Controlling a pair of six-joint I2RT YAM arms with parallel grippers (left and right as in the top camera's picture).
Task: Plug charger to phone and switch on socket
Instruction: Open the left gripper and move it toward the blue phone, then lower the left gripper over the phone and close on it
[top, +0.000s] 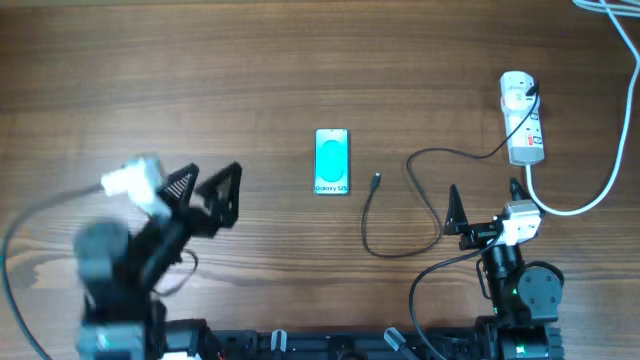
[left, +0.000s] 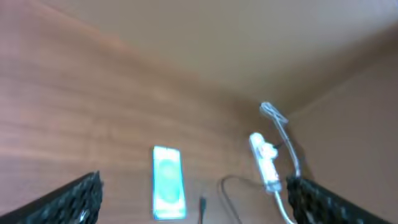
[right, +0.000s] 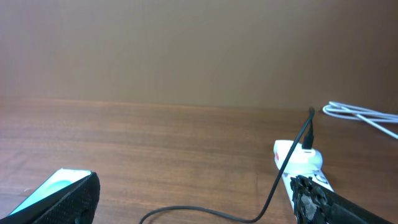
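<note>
On the wooden surface (top: 150, 80), a phone (top: 332, 160) with a teal screen lies flat near the centre. Just right of it rests the loose tip of the charger (top: 375, 184). Its black cable loops away to the white socket (top: 522, 118) at the far right, where it appears plugged in. Both the left pincer (top: 218, 167) and the right pincer (top: 484, 190) hover wide, holding nothing. Likely risks: the small tip may skid from an off-centre pinch, and the unbraced phone may slide when pushed. No containers are visible.

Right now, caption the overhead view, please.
Phone, loose charger plug and power strip on wooden table; left gripper and right gripper open, empty.
</note>
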